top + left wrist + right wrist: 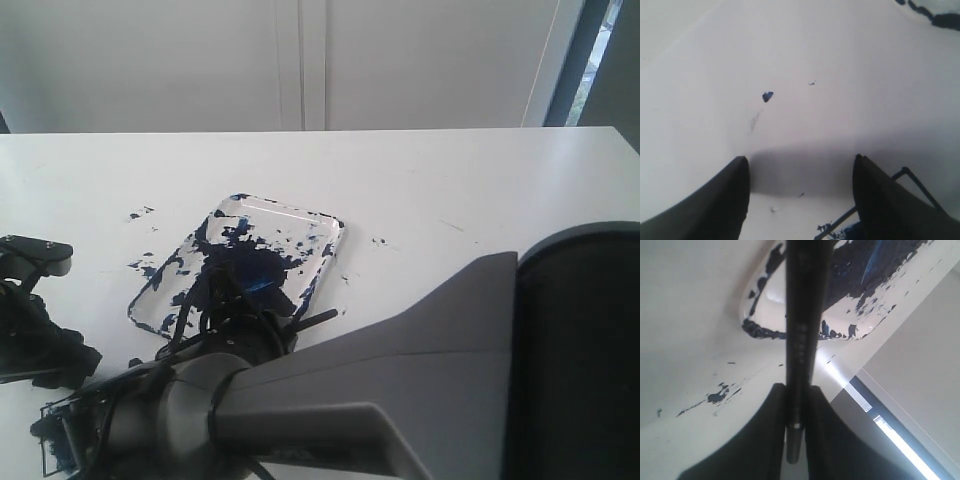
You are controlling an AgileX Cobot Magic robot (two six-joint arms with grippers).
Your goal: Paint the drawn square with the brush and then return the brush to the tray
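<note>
Brush (801,315), lettering unreadable, in right claw (794,391)

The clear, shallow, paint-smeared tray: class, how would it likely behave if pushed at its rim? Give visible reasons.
The clear, shallow tray lies flat, so it probably slides rather than tips. It looks thin, so likely light and easily shoved across the smooth white table. Its dark blue paint smears may be wet, making the rim slippery.

Exterior view over right arm (400,380), right wrist view close, sharing tray (300,211)
</note>
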